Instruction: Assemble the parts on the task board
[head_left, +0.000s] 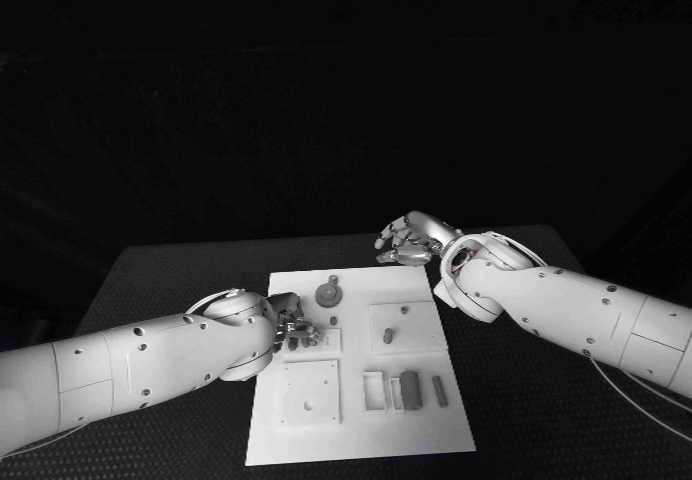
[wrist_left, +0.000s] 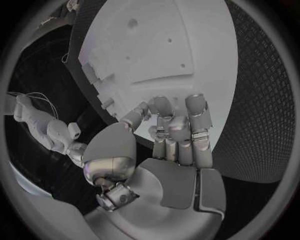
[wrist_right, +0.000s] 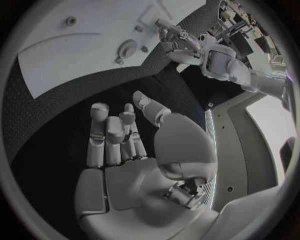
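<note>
The white task board (head_left: 361, 420) lies in the middle of the black table. On it are a round part (head_left: 330, 293), a small peg (head_left: 388, 334) and dark bar parts (head_left: 410, 388) beside a slot. My left hand (head_left: 296, 325) hovers over the board's left edge, fingers half bent and apart, with nothing seen in them (wrist_left: 178, 132). My right hand (head_left: 408, 242) hangs over the table just past the board's far edge; its fingers (wrist_right: 112, 135) are loosely bent and its palm is empty. The right wrist view shows the board (wrist_right: 69, 55) and the round part (wrist_right: 127, 48).
A square plate (head_left: 309, 392) with a hole sits at the board's near left. Black textured table (head_left: 173, 280) surrounds the board on all sides. Cables trail beside my right arm (head_left: 635, 385).
</note>
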